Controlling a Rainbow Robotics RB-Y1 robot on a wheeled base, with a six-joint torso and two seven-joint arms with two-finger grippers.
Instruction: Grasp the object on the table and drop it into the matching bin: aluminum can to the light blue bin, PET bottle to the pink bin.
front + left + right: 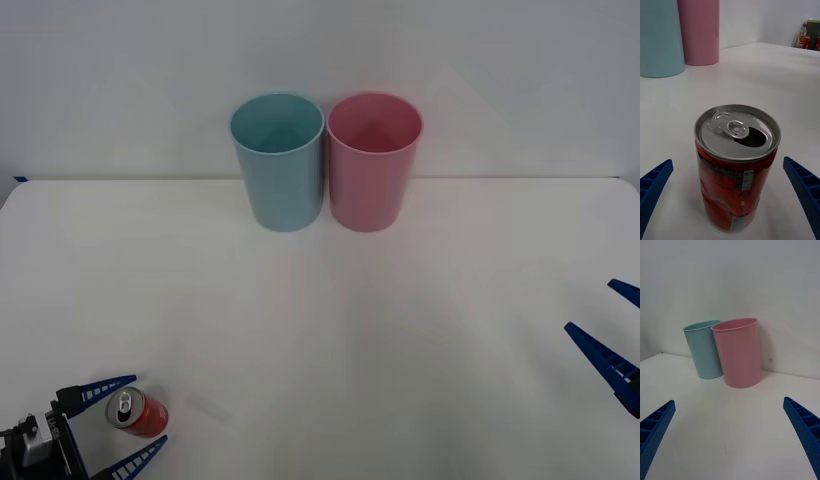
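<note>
A small red aluminum can [140, 412] with a silver top stands upright on the white table [340, 330] near its front left corner. My left gripper [125, 420] is open, one blue finger on each side of the can [735, 165], not touching it. The can's mouth is open. At the back middle stand the light blue bin [278, 160] and, touching its right side, the pink bin [373, 160]. My right gripper [615, 340] hangs open at the right edge, nothing between its fingers; from its wrist I see the pink bin [738, 352] and light blue bin [704, 348].
A plain white wall rises behind the bins. Wide bare tabletop lies between the can and the bins. Some small items [808, 35] stand far off beyond the table's edge in the left wrist view.
</note>
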